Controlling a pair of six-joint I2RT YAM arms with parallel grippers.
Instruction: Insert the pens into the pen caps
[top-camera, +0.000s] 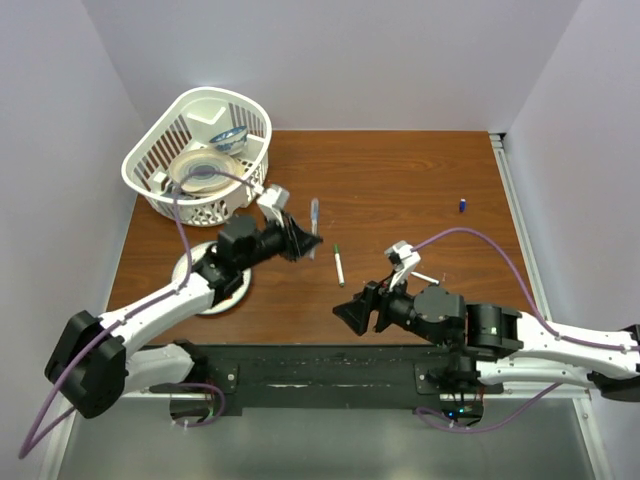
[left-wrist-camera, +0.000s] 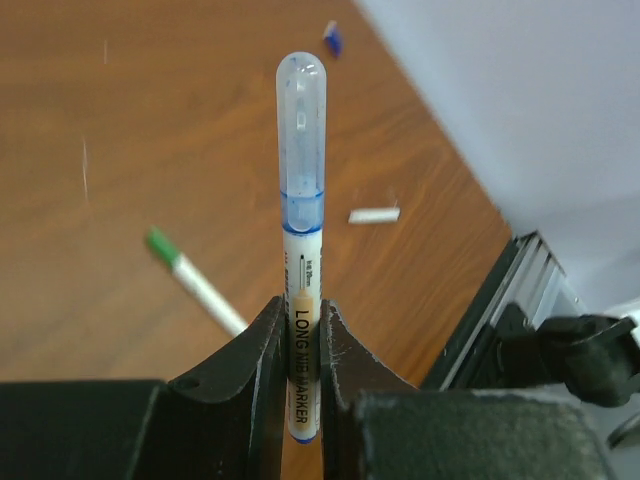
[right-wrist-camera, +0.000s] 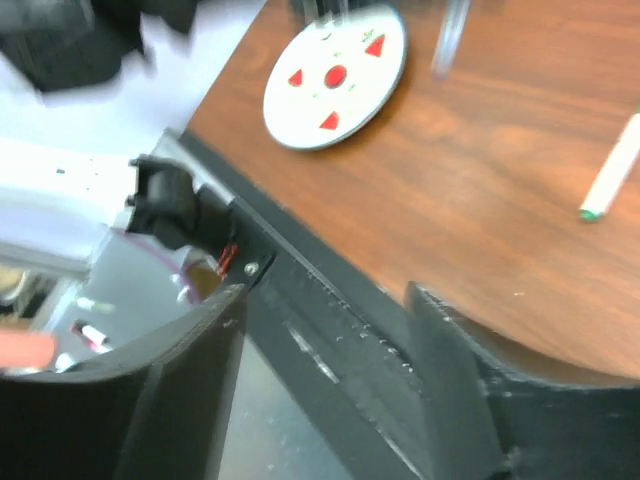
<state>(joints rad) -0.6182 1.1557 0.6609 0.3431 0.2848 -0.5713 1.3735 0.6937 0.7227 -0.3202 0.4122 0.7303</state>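
A white basket (top-camera: 200, 150) fills the tabletop's (top-camera: 400, 170) far left corner. A plate (right-wrist-camera: 335, 100) sits near the left edge, partly under the left arm (top-camera: 160, 310). A green pen (top-camera: 339, 265) lies mid-tabletop. The far middle and right side are open, apart from a blue cap (top-camera: 463, 205) near the right edge.

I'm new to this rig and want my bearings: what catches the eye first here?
The left pincer is shut on a white marker with a clear bluish end, held near the middle of the table. A green-tipped pen lies loose just right of it, and the right pincer hangs open and empty over the near edge. A white basket fills the far left corner.
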